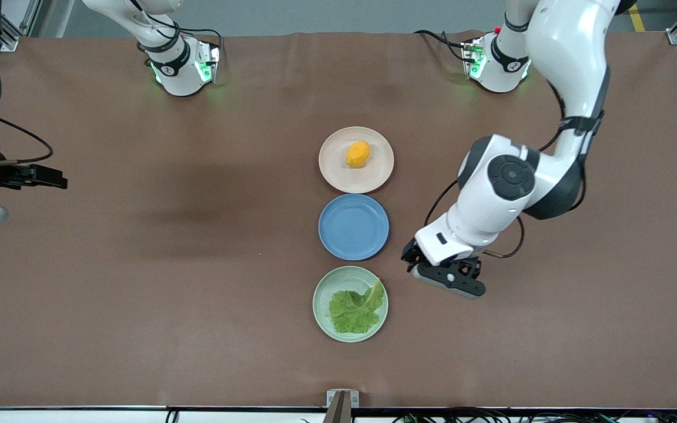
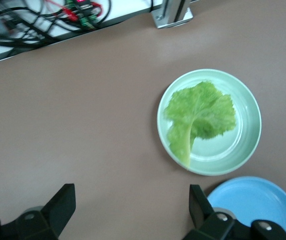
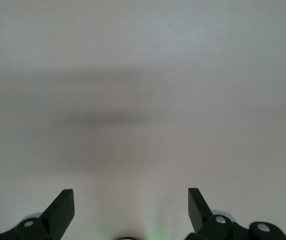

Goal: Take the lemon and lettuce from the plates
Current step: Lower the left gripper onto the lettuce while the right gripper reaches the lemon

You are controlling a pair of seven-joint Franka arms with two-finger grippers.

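Observation:
The orange-yellow lemon lies on the beige-pink plate, the plate farthest from the front camera. On the mint green plate, the nearest one, rests the crinkled lettuce leaf. My left gripper hangs open and empty over bare table beside the green plate, toward the left arm's end. Its wrist view shows the lettuce on the green plate, ahead of the open left gripper. My right gripper is moving at the right arm's end of the table; the right gripper is open over bare surface.
A blue plate with nothing on it sits between the two task plates, and its edge shows in the left wrist view. Brown mat covers the table. A bracket stands at the table edge nearest the front camera.

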